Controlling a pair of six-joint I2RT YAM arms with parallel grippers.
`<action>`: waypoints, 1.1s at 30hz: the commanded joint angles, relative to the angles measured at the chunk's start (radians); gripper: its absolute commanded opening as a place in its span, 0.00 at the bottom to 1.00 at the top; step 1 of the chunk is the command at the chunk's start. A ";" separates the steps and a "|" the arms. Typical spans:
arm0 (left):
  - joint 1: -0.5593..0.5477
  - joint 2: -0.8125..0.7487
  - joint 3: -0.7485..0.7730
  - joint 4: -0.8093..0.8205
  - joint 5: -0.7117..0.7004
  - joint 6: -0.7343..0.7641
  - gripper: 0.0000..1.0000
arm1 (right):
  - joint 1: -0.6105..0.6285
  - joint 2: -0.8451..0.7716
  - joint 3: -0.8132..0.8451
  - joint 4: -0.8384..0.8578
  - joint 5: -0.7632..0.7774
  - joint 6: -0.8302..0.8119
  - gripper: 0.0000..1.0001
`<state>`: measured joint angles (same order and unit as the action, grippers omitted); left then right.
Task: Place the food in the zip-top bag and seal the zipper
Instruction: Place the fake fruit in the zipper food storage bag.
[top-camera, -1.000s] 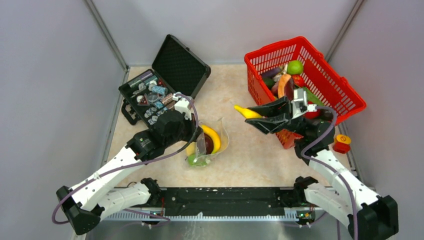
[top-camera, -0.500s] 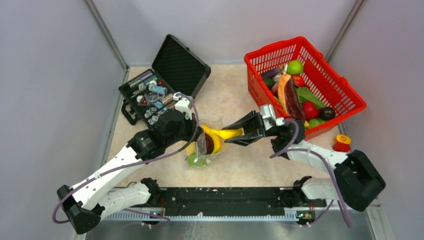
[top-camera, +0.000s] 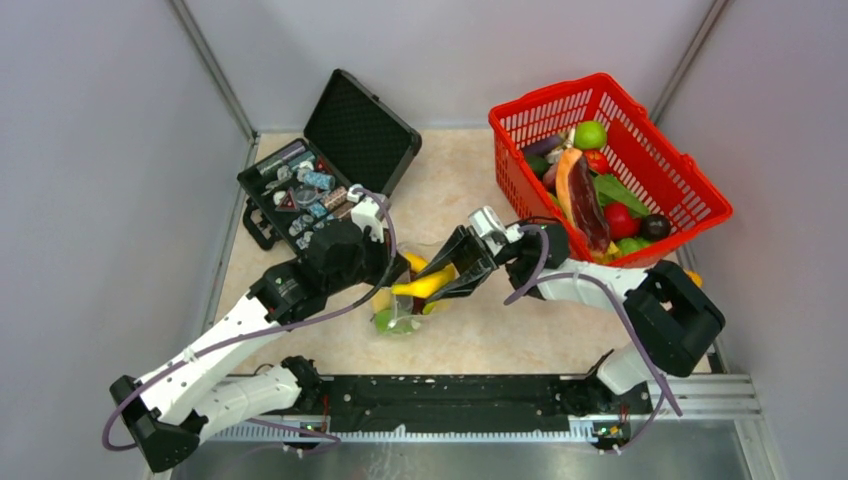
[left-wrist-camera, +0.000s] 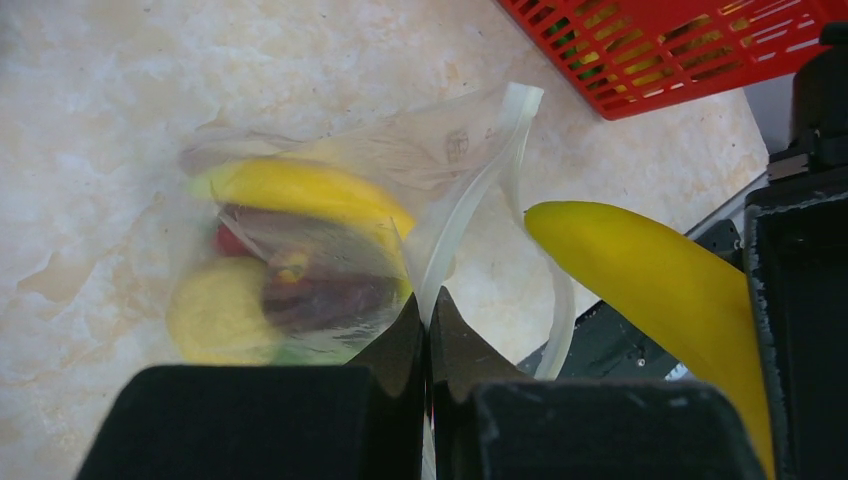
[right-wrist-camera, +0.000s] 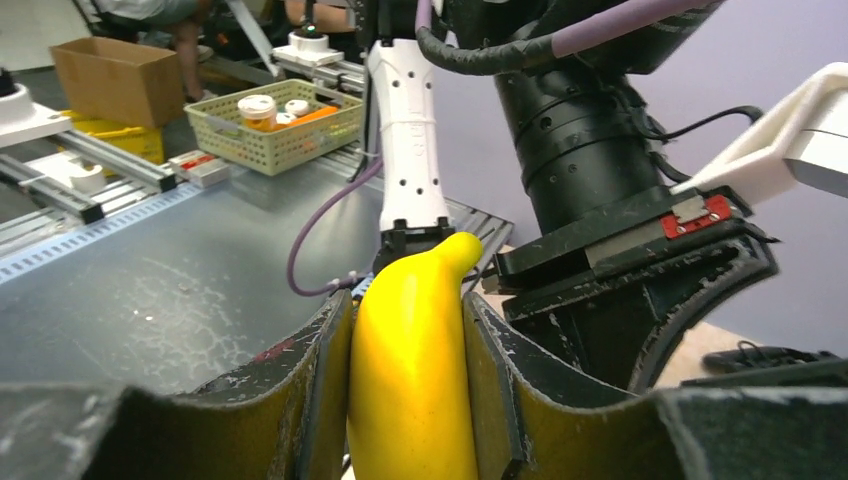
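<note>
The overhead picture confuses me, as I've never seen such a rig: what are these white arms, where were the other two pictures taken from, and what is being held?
These are two robot arms bolted at the near edge of a table. The overhead picture looks down from above and behind them; the other two come from a camera on each wrist, so each shows its own end effector, a two-finger clamp. On the table stand a red basket of toy fruit and an open black case of small parts. The left end effector pinches the edge of a clear zip-top bag that already contains several toy foods. The right end effector grips a yellow banana, close to the bag's mouth.
</note>
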<state>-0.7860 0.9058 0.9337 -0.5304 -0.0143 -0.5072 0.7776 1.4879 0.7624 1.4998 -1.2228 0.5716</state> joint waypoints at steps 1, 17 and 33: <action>0.001 -0.023 0.051 0.055 0.054 0.018 0.00 | 0.035 -0.001 0.088 0.223 -0.118 0.059 0.00; 0.001 -0.042 0.068 0.059 0.107 0.029 0.00 | 0.092 -0.067 0.175 -0.451 -0.145 -0.326 0.00; 0.001 -0.140 0.111 -0.075 0.061 0.098 0.00 | 0.065 -0.105 0.383 -1.788 0.210 -1.315 0.00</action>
<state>-0.7860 0.7662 0.9737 -0.5739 0.0708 -0.4423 0.8539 1.4231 1.1069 -0.0471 -1.1435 -0.5465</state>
